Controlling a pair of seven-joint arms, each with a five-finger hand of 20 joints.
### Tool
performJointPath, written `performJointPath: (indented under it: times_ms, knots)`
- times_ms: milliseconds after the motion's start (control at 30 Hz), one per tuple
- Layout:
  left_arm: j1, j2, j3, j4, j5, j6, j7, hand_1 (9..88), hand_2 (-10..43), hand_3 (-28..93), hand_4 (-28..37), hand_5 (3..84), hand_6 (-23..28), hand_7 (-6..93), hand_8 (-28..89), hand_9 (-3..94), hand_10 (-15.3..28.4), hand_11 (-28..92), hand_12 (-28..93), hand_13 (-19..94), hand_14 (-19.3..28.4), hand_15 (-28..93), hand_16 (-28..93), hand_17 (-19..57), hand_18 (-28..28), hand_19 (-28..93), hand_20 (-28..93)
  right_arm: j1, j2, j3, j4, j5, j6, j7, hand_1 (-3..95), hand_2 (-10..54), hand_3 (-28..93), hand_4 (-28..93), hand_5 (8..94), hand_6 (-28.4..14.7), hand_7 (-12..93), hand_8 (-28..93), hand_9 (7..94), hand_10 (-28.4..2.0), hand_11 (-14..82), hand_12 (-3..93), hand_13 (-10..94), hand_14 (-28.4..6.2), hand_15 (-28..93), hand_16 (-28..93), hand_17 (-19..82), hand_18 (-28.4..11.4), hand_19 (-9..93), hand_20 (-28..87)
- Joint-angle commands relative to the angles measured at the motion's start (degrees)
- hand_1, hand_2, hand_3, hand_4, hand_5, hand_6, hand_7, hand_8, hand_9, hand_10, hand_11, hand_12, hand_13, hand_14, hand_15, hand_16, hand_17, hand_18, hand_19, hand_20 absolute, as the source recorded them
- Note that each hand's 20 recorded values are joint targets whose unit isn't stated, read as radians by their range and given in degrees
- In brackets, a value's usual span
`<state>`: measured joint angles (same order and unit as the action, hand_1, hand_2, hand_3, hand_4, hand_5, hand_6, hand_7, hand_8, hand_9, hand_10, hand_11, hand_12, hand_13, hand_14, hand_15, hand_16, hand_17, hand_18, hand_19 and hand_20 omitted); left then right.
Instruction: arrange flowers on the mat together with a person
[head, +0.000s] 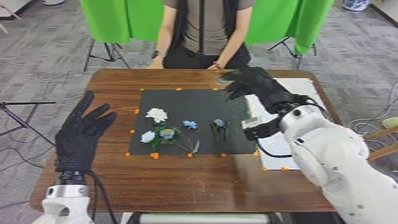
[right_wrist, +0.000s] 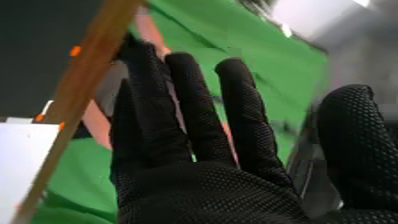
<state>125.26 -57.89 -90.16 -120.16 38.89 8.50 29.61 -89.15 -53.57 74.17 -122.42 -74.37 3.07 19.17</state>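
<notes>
Right hand (head: 252, 81), spread and empty, hangs by the mat's (head: 195, 100) far right corner, presumably for handover; left hand (head: 76, 142), spread, leaves the flowers (head: 156, 115) accessible.

No lettering, labels, brands, numbers or signs are readable on anything here.

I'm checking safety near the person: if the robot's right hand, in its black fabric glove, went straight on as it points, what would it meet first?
Probably the person's hand by the far edge of the brown wooden table; the head view leaves unclear whether the right hand would pass above it.
</notes>
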Motion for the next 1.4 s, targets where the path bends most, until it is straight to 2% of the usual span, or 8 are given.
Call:
performJointPath:
  times_ms: [33, 167, 233, 300, 367, 433, 833, 1400]
  knots:
    - [0.46, -0.96, 0.05, 0.23, 1.64, -0.16, -1.16, 21.3, 8.7, 75, -28.2, 31.4, 4.3, 10.7, -9, 36.3, 16.6, 20, 10, 30, 23.0, 42, -7, -3.4, 25.4, 63, -4, -15.57, 2.09, 5.78, -0.60, 31.31, 9.90, -20.99, 13.4, 15.5, 72, -27, 42.3, -1.3, 10, -12, 44.3, -17.1, 8.2, 13.0, 33, -21.8, 30, 10, 3, -19.2, 46, 14]
    - [0.83, -1.49, 0.62, 0.71, 1.60, -0.21, -1.74, 21.2, 8.6, 75, -28.2, 31.4, 4.3, 10.9, -9, 35.8, 16.3, 19, 10, 30, 22.7, 41, -7, -3.5, 25.4, 63, -4, -21.67, -0.57, 6.74, -1.45, 31.04, 12.90, -22.43, 12.7, 16.2, 73, -28, 41.0, -0.1, 10, -12, 43.4, -16.1, 7.0, 13.3, 32, -21.1, 26, 13, 3, -18.6, 43, 15]
    - [1.53, -2.23, 0.44, 0.72, 2.46, -0.42, -3.02, 21.2, 8.6, 75, -28.3, 31.5, 4.2, 10.9, -9, 35.8, 16.3, 19, 10, 30, 22.9, 41, -6, -3.6, 25.4, 63, -4, -24.55, -2.30, 7.25, -1.74, 31.24, 13.66, -21.90, 12.3, 16.5, 73, -28, 41.0, 0.0, 10, -12, 43.7, -16.0, 7.0, 13.5, 33, -21.2, 26, 14, 3, -18.7, 43, 16]
    - [2.25, -3.44, -0.01, 0.78, 4.44, -0.17, -4.56, 21.2, 8.6, 75, -28.3, 31.6, 4.3, 10.9, -9, 35.9, 16.3, 19, 10, 30, 23.0, 41, -6, -3.6, 25.4, 63, -4, -26.31, -4.60, 7.57, -1.40, 29.01, 13.48, -20.26, 12.1, 16.7, 73, -28, 41.0, 0.1, 10, -12, 43.7, -16.2, 7.0, 13.7, 33, -21.2, 27, 14, 3, -18.7, 43, 16]
    - [2.57, -4.38, -0.12, 0.90, 4.90, -0.50, -5.55, 21.1, 8.6, 75, -28.3, 31.6, 4.3, 11.0, -9, 35.9, 16.3, 19, 10, 30, 23.0, 41, -6, -3.6, 25.4, 63, -4, -28.15, -5.66, 7.75, -1.24, 29.36, 14.09, -20.92, 11.9, 16.7, 73, -28, 40.9, 0.2, 10, -12, 43.5, -16.7, 7.1, 13.8, 33, -21.1, 27, 14, 3, -18.7, 43, 17]
    - [3.02, -4.68, 0.06, 0.98, 4.41, -0.79, -5.24, 21.1, 8.6, 75, -28.3, 31.6, 4.3, 10.9, -9, 35.9, 16.4, 19, 10, 30, 23.1, 41, -6, -3.6, 25.4, 63, -4, -29.16, -6.92, 8.46, -0.89, 29.01, 12.67, -20.53, 11.8, 16.8, 73, -28, 40.8, 0.3, 10, -12, 43.5, -16.7, 7.2, 13.8, 32, -21.2, 27, 14, 3, -18.7, 43, 17]
    - [2.29, -6.27, -0.50, 1.47, 5.74, -2.46, -6.14, 20.9, 8.4, 75, -28.3, 33.0, 4.9, 11.1, -9, 36.9, 17.3, 21, 11, 30, 23.3, 43, -6, -3.7, 25.5, 63, -3, -28.90, -8.37, 13.70, 0.20, 24.12, 9.63, -17.93, 11.0, 14.3, 74, -28, 42.5, 0.6, 12, -12, 45.4, -18.1, 10.2, 14.6, 34, -21.1, 35, 13, 3, -20.0, 46, 20]
    - [2.47, -6.91, -1.37, 1.56, 5.27, -2.19, -5.65, 21.0, 8.4, 75, -28.3, 32.5, 4.5, 11.2, -9, 36.8, 17.3, 21, 11, 30, 23.3, 43, -6, -3.4, 26.0, 64, -3, -28.09, -12.14, 14.33, 0.59, 24.58, 9.21, -18.16, 11.0, 13.8, 74, -27, 42.8, 0.9, 11, -12, 45.9, -17.8, 10.0, 14.8, 35, -21.3, 35, 13, 3, -20.9, 46, 20]
